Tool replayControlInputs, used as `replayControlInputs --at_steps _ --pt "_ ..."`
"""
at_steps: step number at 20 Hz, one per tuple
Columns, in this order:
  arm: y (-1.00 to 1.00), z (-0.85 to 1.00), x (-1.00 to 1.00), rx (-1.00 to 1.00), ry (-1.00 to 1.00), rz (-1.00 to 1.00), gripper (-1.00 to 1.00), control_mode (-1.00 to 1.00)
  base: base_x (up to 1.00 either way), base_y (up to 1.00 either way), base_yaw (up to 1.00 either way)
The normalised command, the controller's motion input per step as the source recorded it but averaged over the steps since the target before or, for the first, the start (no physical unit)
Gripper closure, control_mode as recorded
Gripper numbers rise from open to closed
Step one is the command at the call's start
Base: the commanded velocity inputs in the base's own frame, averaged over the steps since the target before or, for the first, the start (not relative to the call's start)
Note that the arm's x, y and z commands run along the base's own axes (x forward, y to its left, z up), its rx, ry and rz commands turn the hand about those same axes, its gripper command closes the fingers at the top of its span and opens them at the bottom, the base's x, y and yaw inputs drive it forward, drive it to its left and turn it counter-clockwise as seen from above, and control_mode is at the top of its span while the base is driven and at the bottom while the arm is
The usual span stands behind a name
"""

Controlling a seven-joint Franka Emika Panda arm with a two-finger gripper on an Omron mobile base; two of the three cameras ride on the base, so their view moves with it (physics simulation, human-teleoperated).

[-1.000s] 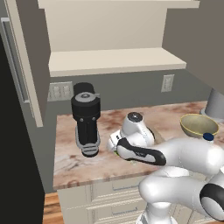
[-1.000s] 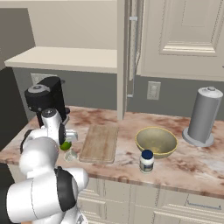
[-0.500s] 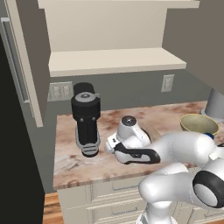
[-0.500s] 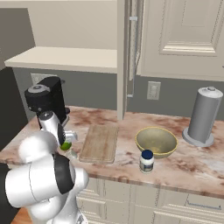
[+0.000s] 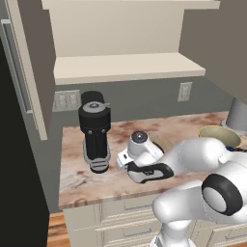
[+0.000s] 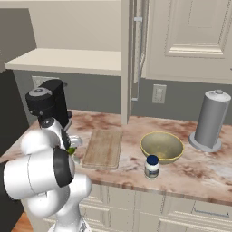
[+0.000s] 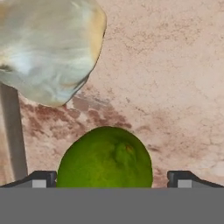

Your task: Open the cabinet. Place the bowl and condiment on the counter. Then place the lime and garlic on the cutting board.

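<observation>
**Ana:** Pinkish marble ran the whole width, and I took the cutting board (image 6: 103, 148) as my landmark. Farthest left of it on the surface (image 6: 190, 170) stood a black coffee machine (image 6: 47, 102), then the arm, bent low, with the hand (image 5: 126, 163) down just left of the board.

**Ben:** And the lime?

**Ana:** The lime (image 7: 105, 158) sat on the marble just off the board's left edge, straight ahead of the hand and centred between its two fingertips (image 7: 40, 179). The jaws stood wide apart, one tip on each side of the fruit, nothing gripped. The garlic (image 7: 48, 48) lay just beyond the lime, a little to one side in the hand view, with marble showing between the two.

**Ben:** Any long axis to line up on?

**Ana:** None worth the name; it was nearly round. What mattered, I judged, was that the lime lay dead ahead, so closing should take it without touching the garlic.

**Ben:** Right of the board?

**Ana:** The bowl (image 6: 161, 146) and the condiment (image 6: 152, 166) stood on the marble, the jar just in front of the bowl, both set down, I'd say. Above, the cabinet (image 6: 136, 50) door hung open. A grey canister (image 6: 210, 120) stood farthest right.
</observation>
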Motion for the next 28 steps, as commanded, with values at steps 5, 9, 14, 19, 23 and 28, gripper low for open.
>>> replayControlInputs --at_steps 5,9,14,19,23,28 --pt "-0.09 -0.13 0.02 -0.01 -0.03 0.00 -1.00 -1.00 0.00 0.00 0.00" --pt "0.00 -0.16 0.00 0.00 0.00 0.00 1.00 -1.00 0.00 0.00 0.00" --pt "-0.01 -0.10 -0.01 0.01 0.01 0.00 1.00 -1.00 0.00 0.00 0.00" --pt "-0.07 0.08 -0.01 0.01 0.00 0.00 1.00 -1.00 0.00 0.00 0.00" --pt "-0.11 0.20 0.00 0.00 0.00 0.00 1.00 -1.00 0.00 0.00 0.00" --pt "-0.17 0.21 0.00 0.00 0.00 0.00 1.00 -1.00 0.00 0.00 0.00"
